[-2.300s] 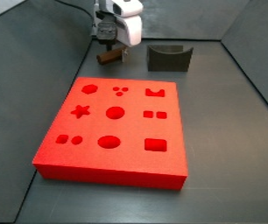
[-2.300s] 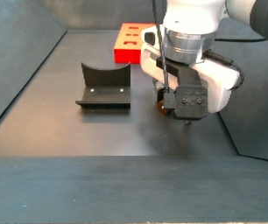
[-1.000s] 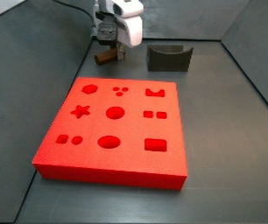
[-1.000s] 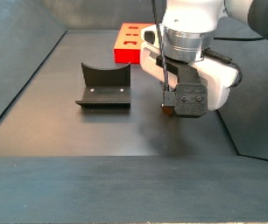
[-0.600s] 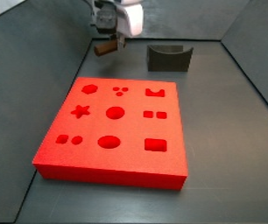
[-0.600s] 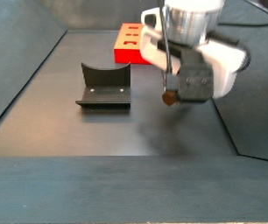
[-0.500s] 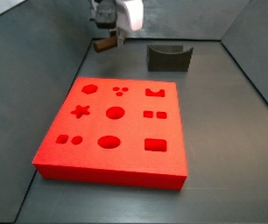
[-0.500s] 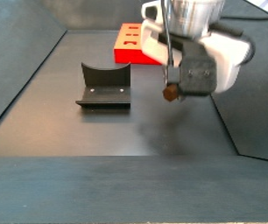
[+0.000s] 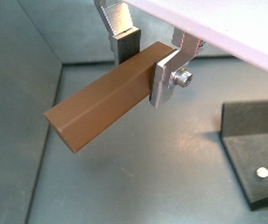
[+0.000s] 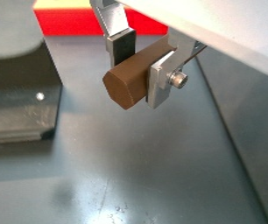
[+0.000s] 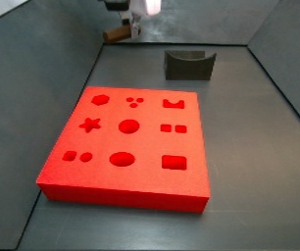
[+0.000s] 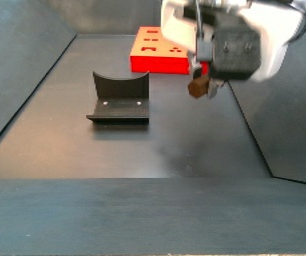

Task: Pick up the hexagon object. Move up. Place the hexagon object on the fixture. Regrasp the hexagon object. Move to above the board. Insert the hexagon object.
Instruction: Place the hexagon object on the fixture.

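Observation:
My gripper [image 9: 148,66] is shut on the hexagon object [image 9: 102,109], a brown rod lying across the fingers; it also shows in a wrist view [image 10: 130,79]. In both side views the gripper [image 11: 124,27] [image 12: 199,82] hangs well above the floor with the hexagon object [image 11: 118,34] [image 12: 196,88] in it. The fixture [image 11: 188,65] [image 12: 117,97], a dark block with a curved notch, stands on the floor apart from the gripper; it also shows in both wrist views [image 9: 256,149] [image 10: 14,92]. The red board [image 11: 130,147] [image 12: 153,52] lies flat with several shaped holes.
Grey walls [image 11: 41,59] slope up around the dark floor [image 12: 129,150]. The board's edge shows in a wrist view [image 10: 72,19].
The gripper has risen from the floor with the hexagon object held in it, moving steadily higher across the frames. The fixture and board have not moved.

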{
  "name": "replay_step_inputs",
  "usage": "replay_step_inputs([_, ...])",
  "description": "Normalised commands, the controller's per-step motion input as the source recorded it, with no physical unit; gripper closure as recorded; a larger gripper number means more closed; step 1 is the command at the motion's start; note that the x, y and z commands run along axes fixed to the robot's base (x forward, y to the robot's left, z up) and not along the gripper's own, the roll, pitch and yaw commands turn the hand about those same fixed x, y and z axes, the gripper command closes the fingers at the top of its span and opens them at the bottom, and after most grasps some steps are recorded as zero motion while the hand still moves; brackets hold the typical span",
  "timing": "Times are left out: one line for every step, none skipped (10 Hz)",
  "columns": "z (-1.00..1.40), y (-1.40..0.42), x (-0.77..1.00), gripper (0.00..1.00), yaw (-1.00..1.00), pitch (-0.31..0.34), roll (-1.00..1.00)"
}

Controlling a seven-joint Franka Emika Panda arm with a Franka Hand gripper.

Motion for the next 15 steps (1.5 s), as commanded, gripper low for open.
replay_step_inputs([1.0, 0.0, -0.01, 1.0, 0.0, 0.032, 0.0])
replay_step_inputs([1.0, 0.0, -0.02, 1.0, 0.0, 0.034, 0.0])
replay_step_inputs([1.0, 0.0, -0.02, 1.0, 0.0, 0.039, 0.01])
replay_step_inputs([0.92, 0.0, -0.02, 1.0, 0.0, 0.041, 0.01])
replay_step_inputs([0.69, 0.01, -0.01, 1.0, 0.0, 0.051, 0.01])
replay_step_inputs([0.47, 0.01, 0.0, 1.0, 0.0, 0.064, 0.01])
replay_step_inputs([0.3, 0.01, 0.0, 1.0, 0.0, 0.077, 0.01])
replay_step_inputs([0.18, 0.01, 0.01, 1.0, 0.0, 0.083, 0.01])
replay_step_inputs([0.3, -0.62, 1.0, 1.0, 1.0, 0.109, 0.02])
replay_step_inputs([0.29, -0.62, 1.0, 1.0, 1.0, 0.12, 0.02])
replay_step_inputs([0.27, -0.57, 1.0, 1.0, 1.0, 0.137, 0.03])
replay_step_inputs([0.25, -0.51, 1.0, 1.0, 1.0, 0.15, 0.03])
replay_step_inputs([0.22, -0.47, 1.0, 1.0, 1.0, 0.164, 0.03])
replay_step_inputs([0.21, -0.45, 1.0, 1.0, 1.0, 0.174, 0.03])
replay_step_inputs([0.18, -0.38, 1.0, 1.0, 1.0, 0.209, 0.04])
